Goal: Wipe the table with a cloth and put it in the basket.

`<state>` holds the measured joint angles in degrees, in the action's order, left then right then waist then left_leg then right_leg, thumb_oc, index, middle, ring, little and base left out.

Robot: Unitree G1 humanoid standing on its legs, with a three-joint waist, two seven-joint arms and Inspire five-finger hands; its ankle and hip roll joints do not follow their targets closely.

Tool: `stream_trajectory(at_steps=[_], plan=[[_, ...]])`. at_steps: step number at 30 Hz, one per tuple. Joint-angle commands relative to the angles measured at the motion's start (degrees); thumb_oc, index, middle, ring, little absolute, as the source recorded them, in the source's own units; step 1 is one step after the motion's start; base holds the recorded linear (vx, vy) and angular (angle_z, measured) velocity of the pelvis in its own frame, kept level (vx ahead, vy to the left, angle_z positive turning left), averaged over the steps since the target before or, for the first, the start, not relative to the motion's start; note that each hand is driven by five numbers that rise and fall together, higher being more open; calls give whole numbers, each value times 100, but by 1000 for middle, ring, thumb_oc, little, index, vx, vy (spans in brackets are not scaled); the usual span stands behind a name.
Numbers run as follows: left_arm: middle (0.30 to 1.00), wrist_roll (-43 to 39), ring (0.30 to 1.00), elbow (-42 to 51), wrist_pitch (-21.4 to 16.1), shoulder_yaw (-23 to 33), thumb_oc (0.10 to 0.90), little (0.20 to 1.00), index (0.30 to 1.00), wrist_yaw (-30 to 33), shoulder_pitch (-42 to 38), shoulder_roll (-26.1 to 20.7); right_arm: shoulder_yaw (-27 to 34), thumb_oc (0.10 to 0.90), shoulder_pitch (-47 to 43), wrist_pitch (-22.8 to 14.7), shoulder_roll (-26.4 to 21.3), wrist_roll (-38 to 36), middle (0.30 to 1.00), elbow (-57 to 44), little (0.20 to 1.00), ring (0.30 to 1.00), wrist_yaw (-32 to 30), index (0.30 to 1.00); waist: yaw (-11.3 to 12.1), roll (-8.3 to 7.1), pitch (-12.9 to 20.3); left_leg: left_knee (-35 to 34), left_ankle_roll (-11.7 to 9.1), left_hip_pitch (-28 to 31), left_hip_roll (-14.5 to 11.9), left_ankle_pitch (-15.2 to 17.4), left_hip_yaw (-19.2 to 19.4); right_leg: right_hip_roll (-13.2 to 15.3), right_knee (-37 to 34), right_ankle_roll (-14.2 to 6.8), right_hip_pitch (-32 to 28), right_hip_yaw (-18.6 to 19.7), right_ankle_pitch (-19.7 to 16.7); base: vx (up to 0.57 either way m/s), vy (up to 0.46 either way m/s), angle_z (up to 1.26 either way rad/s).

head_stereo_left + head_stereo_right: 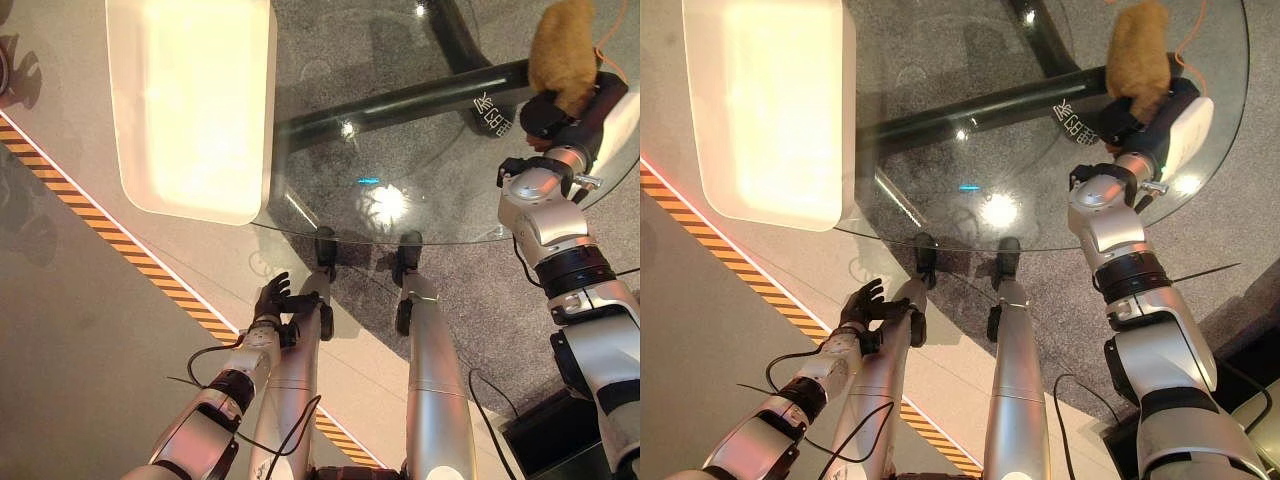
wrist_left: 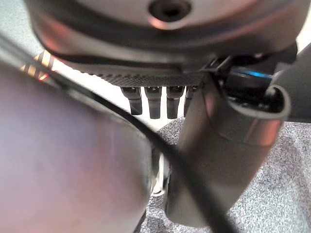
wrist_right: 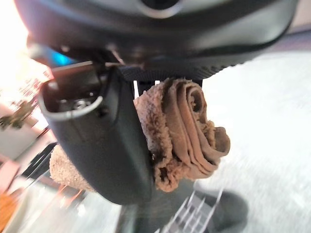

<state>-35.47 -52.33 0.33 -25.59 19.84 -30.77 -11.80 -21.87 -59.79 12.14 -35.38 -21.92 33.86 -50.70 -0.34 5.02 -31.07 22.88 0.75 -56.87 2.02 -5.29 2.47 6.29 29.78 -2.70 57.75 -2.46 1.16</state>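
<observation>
The brown cloth (image 3: 184, 131) is bunched between the right hand's (image 1: 545, 112) thumb and fingers, clamped tight, at 1 o'clock over the glass table (image 1: 420, 200). A white tray (image 1: 190, 100) sits at 11 o'clock. The left hand (image 1: 272, 297) is at table-top height at 7 o'clock beside the table's rim, fingers loosely straight.

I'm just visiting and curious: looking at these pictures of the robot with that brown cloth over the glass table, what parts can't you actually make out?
- Right hand fingers: in the head views the brown cloth bunches over them.
- Cloth's far end: in the right wrist view the thumb covers part of the cloth.
- Glass table: cut off by the top edge.
- Left hand: small, at table-top height beside the table.
</observation>
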Motion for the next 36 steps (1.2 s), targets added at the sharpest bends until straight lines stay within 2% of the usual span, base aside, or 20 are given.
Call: stream_trajectory(at_steps=[1,6,8,13,16,21,27,36], plan=[[900,-86,900,-386,252,48,800,900,900,288,444,111,-131,100,-236,-329,20,700,300,-942,200,300,272,300,30,-216,127,693,198,-231,319,693,-127,-416,-446,22,149,103,-530,0,45,4],[900,-219,900,-535,290,81,800,900,900,281,190,120,-420,100,-398,-249,334,880,300,-909,200,300,758,300,33,-197,127,670,196,-248,323,693,-113,-431,-415,24,188,128,-501,0,53,1],[900,-223,900,-564,238,62,800,900,900,270,183,135,-532,100,-430,-189,416,895,300,-885,200,300,777,300,54,-190,127,646,185,-236,334,692,-119,-428,-437,35,166,114,-474,0,0,0],[900,15,900,-761,-1019,-237,800,900,900,-311,1160,58,-716,100,-274,-304,288,862,300,-663,200,300,892,300,260,-1,127,353,58,-104,459,538,-245,-324,-739,21,3,-23,-540,-31,-3,9],[900,98,900,-710,-1372,-314,800,900,900,-549,1523,-10,-768,100,-278,-229,344,958,300,-568,200,300,1088,300,376,116,127,285,49,-81,486,517,-234,-264,-799,29,-17,-105,-530,4,17,5],[900,145,900,-556,-1462,-336,800,900,900,-673,1700,-83,-1046,100,-403,-77,535,1019,300,-666,200,300,1693,300,489,193,127,262,96,-74,484,490,-190,-228,-774,67,3,-203,-515,0,0,0],[900,241,900,-338,-1412,-347,800,900,900,-657,1807,-94,-1386,100,-343,-95,758,1349,300,-1003,200,300,2678,300,559,238,127,252,116,-69,497,438,-186,-195,-753,87,15,-250,-515,2,5,-2],[900,390,900,-151,-1355,-283,800,900,900,-647,1922,-141,-1743,100,-39,-198,1010,1838,300,-1510,200,300,3550,300,586,219,127,282,117,-99,489,406,-187,-188,-681,73,56,-238,-513,3,0,5]])
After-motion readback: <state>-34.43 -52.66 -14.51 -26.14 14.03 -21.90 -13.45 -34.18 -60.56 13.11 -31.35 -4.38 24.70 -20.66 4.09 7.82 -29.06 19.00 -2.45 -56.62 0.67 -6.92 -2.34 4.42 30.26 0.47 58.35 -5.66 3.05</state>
